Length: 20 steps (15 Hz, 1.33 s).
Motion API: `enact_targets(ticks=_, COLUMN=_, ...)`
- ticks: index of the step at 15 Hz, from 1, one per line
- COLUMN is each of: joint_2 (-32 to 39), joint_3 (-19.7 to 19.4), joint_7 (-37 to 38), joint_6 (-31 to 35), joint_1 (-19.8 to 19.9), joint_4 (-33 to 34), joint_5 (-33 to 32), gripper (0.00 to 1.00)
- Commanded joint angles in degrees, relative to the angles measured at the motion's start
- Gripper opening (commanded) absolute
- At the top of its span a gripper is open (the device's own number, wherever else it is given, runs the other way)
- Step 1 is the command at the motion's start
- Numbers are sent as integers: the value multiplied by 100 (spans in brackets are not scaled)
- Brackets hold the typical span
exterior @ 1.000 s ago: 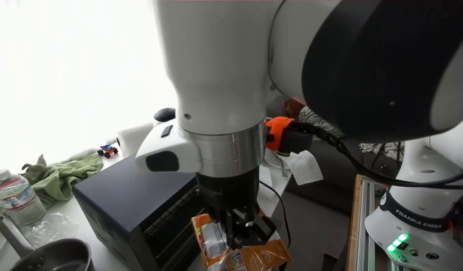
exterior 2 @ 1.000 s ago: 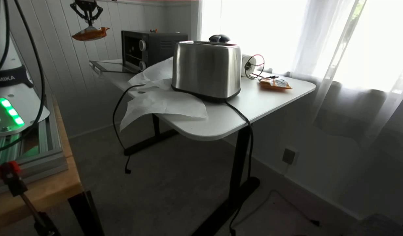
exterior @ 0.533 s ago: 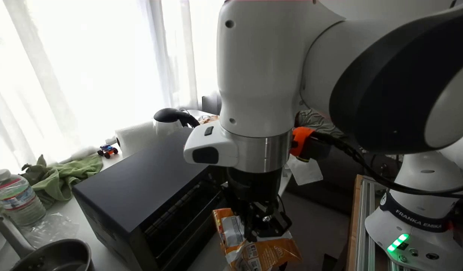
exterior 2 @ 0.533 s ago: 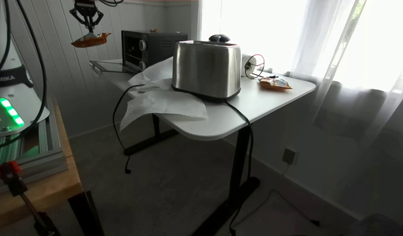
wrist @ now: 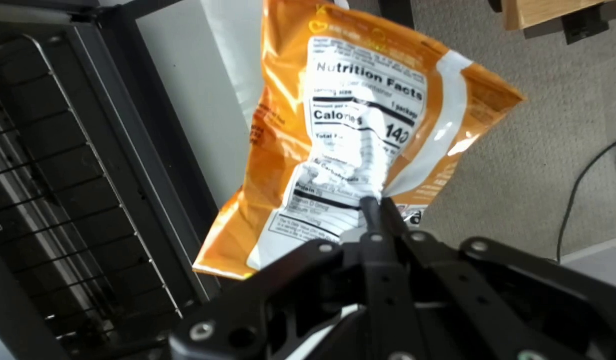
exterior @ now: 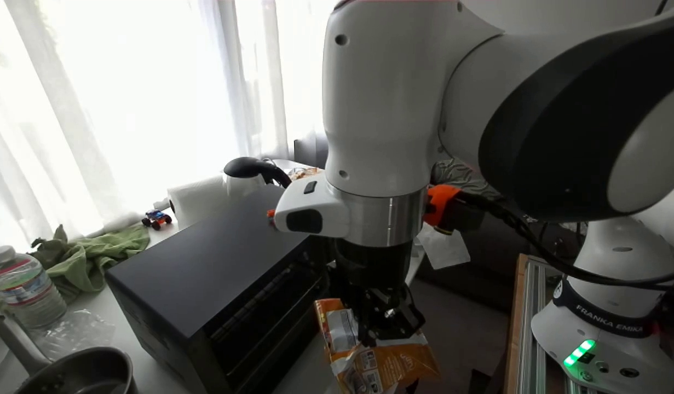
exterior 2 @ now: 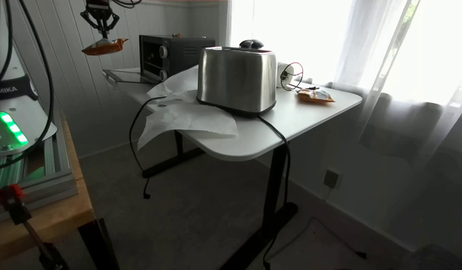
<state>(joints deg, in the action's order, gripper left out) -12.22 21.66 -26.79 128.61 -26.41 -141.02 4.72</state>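
An orange snack bag (wrist: 282,165) with a white nutrition label hangs in the air, pinched by my gripper (wrist: 380,201). The wrist view shows both fingertips closed together on a fold in the label, which puckers around them. In an exterior view the bag (exterior 2: 103,48) hangs nearly flat below the gripper (exterior 2: 104,36), well above the floor. There the toaster oven (exterior 2: 185,56) stands to the right of it, its glass door (exterior 2: 125,76) folded down. Seen from the oven side, the bag (exterior: 402,364) is in front of the oven's dark opening (exterior: 265,323).
A steel toaster (exterior 2: 236,80), white paper sheets (exterior 2: 193,120) and another orange bag (exterior 2: 315,95) rest on the white table (exterior 2: 253,144). Near the oven are a pan (exterior: 79,372), a water bottle (exterior: 27,287), a green cloth (exterior: 90,260) and a toy truck (exterior: 156,219). A cord (exterior 2: 135,127) hangs down.
Over the last second my gripper and the held bag have come down and shifted away from the oven in the oven-side view. During the latest half second they barely move.
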Motion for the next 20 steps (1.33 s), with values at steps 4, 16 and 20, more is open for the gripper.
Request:
enact_targets(ticks=4, joint_2=-269, joint_3=-503, joint_7=-40, joint_6=1184, joint_1=56, joint_4=-838, joint_5=669, gripper=0)
enact_targets(ticks=16, joint_2=-225, joint_3=-1155, joint_7=47, joint_6=3556, joint_1=-77, joint_4=-1685, joint_5=1432, gripper=0)
enact_targets(ticks=20, joint_2=-133, joint_3=-1396, joint_7=28, joint_6=3984, joint_1=-238, joint_4=-1706, joint_5=1714, gripper=0)
